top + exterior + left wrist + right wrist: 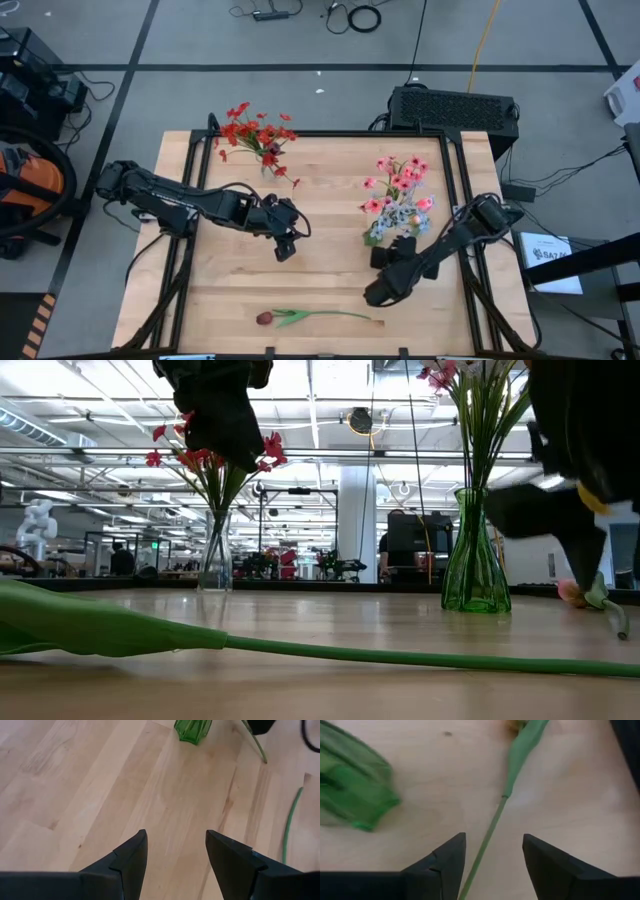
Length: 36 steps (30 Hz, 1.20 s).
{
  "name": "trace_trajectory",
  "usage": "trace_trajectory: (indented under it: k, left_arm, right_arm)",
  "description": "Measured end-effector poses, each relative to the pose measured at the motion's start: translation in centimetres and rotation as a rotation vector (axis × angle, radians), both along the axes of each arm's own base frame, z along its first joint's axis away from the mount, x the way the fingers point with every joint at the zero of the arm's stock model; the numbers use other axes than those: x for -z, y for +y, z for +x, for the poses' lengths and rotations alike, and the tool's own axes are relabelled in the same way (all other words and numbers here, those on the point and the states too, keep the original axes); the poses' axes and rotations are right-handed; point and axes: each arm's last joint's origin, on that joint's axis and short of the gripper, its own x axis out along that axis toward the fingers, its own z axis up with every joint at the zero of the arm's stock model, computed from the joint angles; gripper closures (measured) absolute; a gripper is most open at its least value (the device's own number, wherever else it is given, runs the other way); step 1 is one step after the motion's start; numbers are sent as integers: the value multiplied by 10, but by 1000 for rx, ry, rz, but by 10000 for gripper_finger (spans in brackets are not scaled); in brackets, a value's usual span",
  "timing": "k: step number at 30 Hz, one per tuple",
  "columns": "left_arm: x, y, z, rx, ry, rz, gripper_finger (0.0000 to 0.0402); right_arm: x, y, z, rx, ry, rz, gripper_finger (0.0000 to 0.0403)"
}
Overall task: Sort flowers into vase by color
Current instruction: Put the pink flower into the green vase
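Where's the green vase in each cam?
High: vase right of centre, mostly hidden under pink flowers.
Low: right of centre, upright.
Left wrist: top edge, base only.
Right wrist: left edge.
Shared landmark: right gripper, close beside the vase.

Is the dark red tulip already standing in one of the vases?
No, the dark red tulip lies flat on the table near its front edge, apart from both vases.
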Motion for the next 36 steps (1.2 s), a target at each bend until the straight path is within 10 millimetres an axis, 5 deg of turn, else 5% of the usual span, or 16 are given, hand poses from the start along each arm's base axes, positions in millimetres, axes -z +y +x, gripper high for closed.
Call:
trace_trajectory:
  k: [9, 18, 22, 31, 36]
  left_arm:
    - [0, -1, 0, -19, -4, -17, 196]
    - [-1, -1, 1, -18, -14, -20, 196]
    - [-1, -1, 1, -37, -19, -35, 196]
    - [-2, -2, 3, -37, -43, -40, 196]
    - [-3, -2, 3, -39, -51, -39, 196]
  right_arm:
    - [28, -13, -14, 13, -53, 32, 220]
    - [29, -1, -20, -140, -28, 32, 384]
    - [26, 11, -24, -170, 14, 87, 393]
    - [-22, 54, -39, -479, 249, 454, 401]
    - [-68, 80, -47, -778, 175, 631, 401]
